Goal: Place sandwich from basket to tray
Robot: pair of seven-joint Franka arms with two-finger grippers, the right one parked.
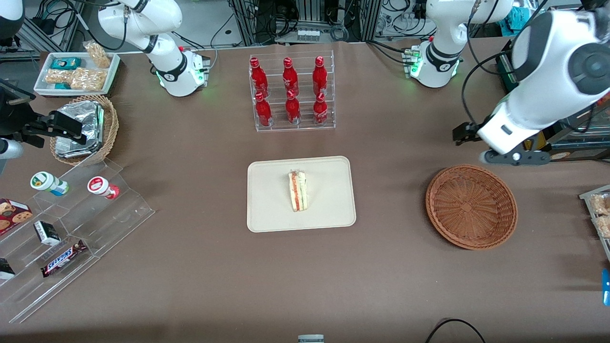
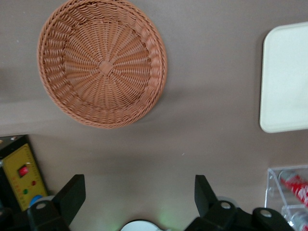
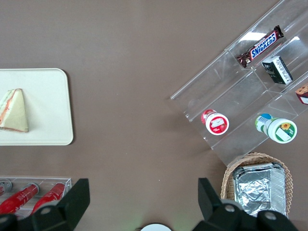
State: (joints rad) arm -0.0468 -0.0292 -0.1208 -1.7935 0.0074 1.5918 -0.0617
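Matte brown table [image 1: 190,267] carries a smooth cream tray [image 1: 267,209] with the wrapped triangular sandwich [image 1: 298,191] lying on it. Toward the working arm's end sits the round woven wicker basket [image 1: 471,206]. Above the table beside the basket, the gripper [image 2: 139,195] hangs with jaws apart, holding nothing.

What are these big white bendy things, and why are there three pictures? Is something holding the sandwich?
They are robot arms. One picture looks at the table from the front; the other two come from cameras on the arms' wrists. The sandwich lies on the cream tray, and nobody holds it. The wicker basket has nothing in it. The working arm's gripper, its two-fingered hand, is open and holds nothing, up above the table near the basket. Red bottles stand in a clear rack farther from the front camera than the tray.
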